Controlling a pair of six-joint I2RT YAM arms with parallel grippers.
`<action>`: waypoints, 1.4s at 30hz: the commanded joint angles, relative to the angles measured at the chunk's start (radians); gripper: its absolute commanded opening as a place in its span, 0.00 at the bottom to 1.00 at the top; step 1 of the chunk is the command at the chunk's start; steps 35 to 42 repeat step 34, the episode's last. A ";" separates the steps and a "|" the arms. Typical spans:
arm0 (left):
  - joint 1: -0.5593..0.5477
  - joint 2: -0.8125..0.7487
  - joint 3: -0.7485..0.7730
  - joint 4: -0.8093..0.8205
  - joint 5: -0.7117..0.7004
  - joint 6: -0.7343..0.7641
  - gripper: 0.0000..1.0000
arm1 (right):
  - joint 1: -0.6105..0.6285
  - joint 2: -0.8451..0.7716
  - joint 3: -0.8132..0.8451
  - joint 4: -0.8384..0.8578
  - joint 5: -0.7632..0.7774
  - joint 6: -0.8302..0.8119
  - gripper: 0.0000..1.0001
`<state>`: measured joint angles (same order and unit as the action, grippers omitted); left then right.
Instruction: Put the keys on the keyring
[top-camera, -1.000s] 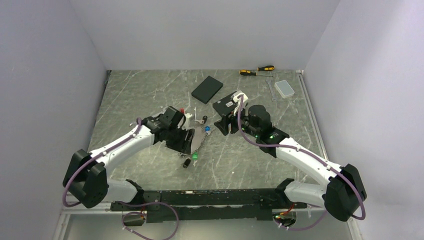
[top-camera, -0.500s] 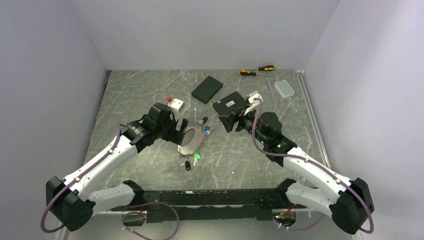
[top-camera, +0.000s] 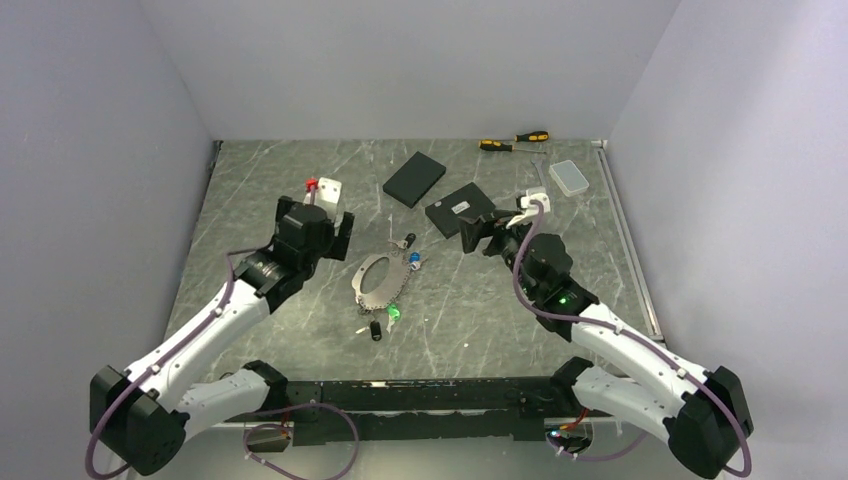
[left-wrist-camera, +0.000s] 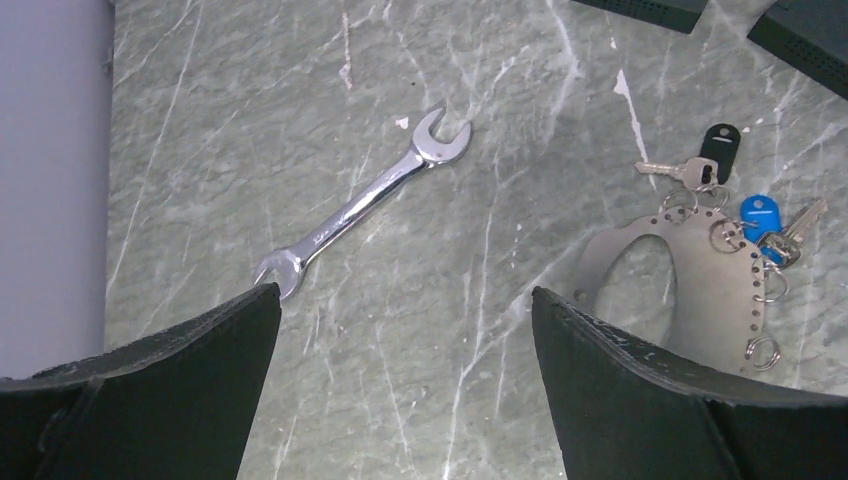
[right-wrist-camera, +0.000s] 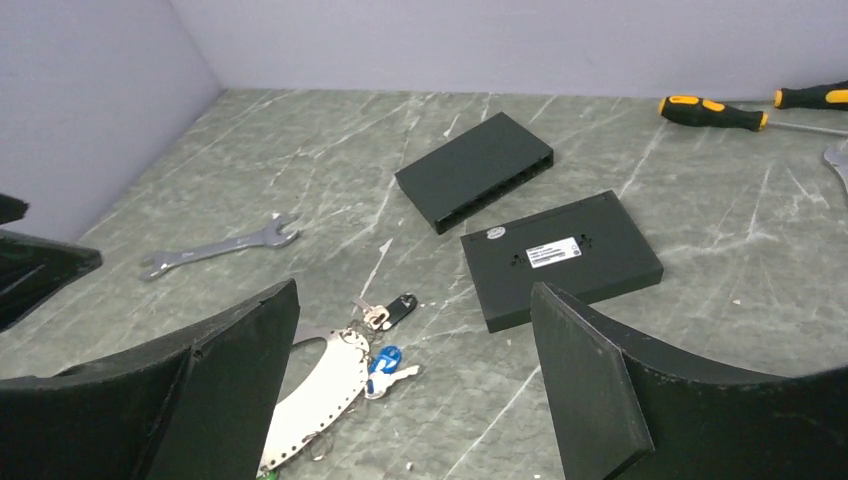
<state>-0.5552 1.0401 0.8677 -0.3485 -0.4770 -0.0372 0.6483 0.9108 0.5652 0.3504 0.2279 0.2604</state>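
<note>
Marble tabletop (top-camera: 250, 190) bears the keyring (left-wrist-camera: 715, 295) with keys (left-wrist-camera: 760, 215); left gripper (left-wrist-camera: 405, 293) and right gripper (right-wrist-camera: 415, 288) both gape empty.

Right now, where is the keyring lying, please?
In the top view, the keyring lies centrally between the two arms, a blue key at its right edge and a green key at its near end.

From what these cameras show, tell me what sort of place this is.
Most likely a robot lab test cell: plain pale walls box in a marble-patterned tabletop, two robot arms are mounted at its near edge, and loose props lie about, such as a wrench, screwdrivers and a keyring.
</note>
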 joint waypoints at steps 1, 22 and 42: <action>0.007 -0.090 -0.033 0.052 -0.045 0.025 1.00 | -0.003 0.050 0.039 0.076 0.040 -0.020 0.92; 0.016 -0.182 0.015 -0.038 0.035 -0.084 0.99 | -0.001 0.323 0.291 0.019 -0.087 0.106 1.00; 0.016 -0.199 0.011 -0.041 0.038 -0.079 0.99 | -0.001 0.330 0.293 0.085 -0.103 0.125 1.00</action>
